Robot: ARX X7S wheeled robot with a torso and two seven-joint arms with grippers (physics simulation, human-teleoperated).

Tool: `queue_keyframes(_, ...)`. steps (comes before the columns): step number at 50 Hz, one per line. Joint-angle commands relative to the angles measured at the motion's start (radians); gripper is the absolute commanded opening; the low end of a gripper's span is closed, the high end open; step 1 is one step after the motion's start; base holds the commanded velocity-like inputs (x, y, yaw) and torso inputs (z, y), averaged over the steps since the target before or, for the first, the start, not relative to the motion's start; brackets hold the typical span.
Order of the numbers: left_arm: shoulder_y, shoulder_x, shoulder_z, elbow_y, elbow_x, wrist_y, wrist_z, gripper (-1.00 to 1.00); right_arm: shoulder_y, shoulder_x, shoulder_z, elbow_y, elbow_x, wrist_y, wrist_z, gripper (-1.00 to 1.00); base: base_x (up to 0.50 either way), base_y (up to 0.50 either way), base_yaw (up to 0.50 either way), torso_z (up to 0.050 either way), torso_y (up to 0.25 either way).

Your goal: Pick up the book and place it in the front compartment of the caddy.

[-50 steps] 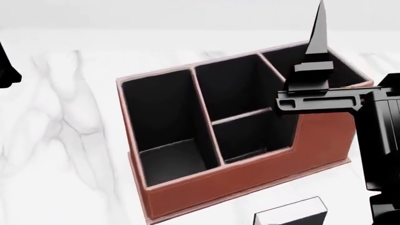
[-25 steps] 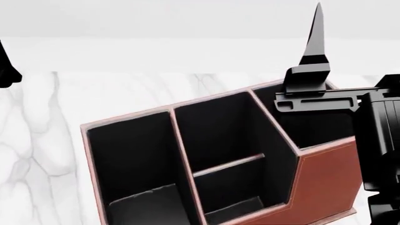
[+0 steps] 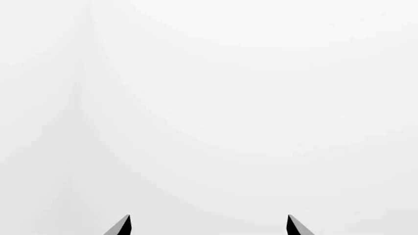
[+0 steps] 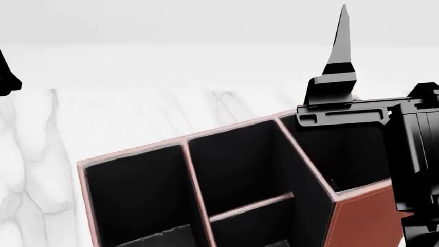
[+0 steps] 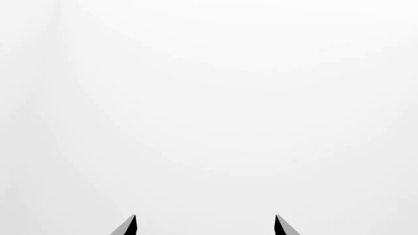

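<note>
Head view: the caddy sits on the white marbled bench, low in the frame and cut off by the bottom edge, reddish-brown outer wall showing at its right end, black lining inside, pale pink rims. Three cell openings visible along it: a wide undivided cell at the left, a middle section split by a low thin pink-rimmed divider, and a taller high-walled cell at the right. The front compartment is the near half of that middle section, just below the divider, mostly cropped by the frame edge; nothing visible inside the part that shows. The book is not in any view, so its place cannot be told. Right tool is up at the right of the head view, one thin black finger pointing upward above the caddy's tall cell, arm body black and bulky at the right edge; only one finger is clear there. In the right wrist view the right tool shows two dark fingertips set well apart, jaws wide, nothing between them, plain white background. Left wrist view: left tool likewise has two tips well apart, wide and empty, facing blank white. A bit of the left arm shows black at the head view's left edge.
</note>
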Motion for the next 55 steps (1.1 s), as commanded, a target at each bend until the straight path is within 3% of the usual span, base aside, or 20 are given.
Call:
queue_keyframes(1, 0.000, -0.002, 0.002, -0.002, -0.005, 0.002, -0.005, 1.00, -0.001, 0.005, -0.005, 0.007, -0.007, -0.003, 0.010, 1.00, 0.50, 0.00, 0.00, 0.000, 0.000)
queue_keyframes(28, 0.004, -0.013, -0.001, 0.000, -0.021, 0.001, -0.014, 1.00, 0.042, 0.032, -0.001, 0.004, 0.048, 0.069, 0.005, 1.00, 0.02, 0.00, 0.00, 0.000, 0.000)
queue_keyframes(42, 0.002, -0.024, -0.010, -0.015, -0.024, 0.010, -0.015, 1.00, 0.207, 0.220, 0.016, 0.059, 0.169, 0.217, -0.147, 1.00, 0.00, 0.00, 0.00, 0.000, 0.000)
queue_keyframes(45, -0.001, -0.023, -0.009, -0.024, -0.023, 0.017, -0.014, 1.00, 0.264, 0.241, 0.076, 0.078, 0.230, 0.258, -0.177, 1.00, 0.00, 0.00, 0.00, 0.000, 0.000)
queue_keyframes(55, -0.001, -0.026, -0.007, -0.029, -0.026, 0.023, -0.016, 1.00, 0.346, 0.309, 0.091, 0.101, 0.369, 0.296, -0.331, 1.00, 0.00, 0.00, 0.00, 0.000, 0.000)
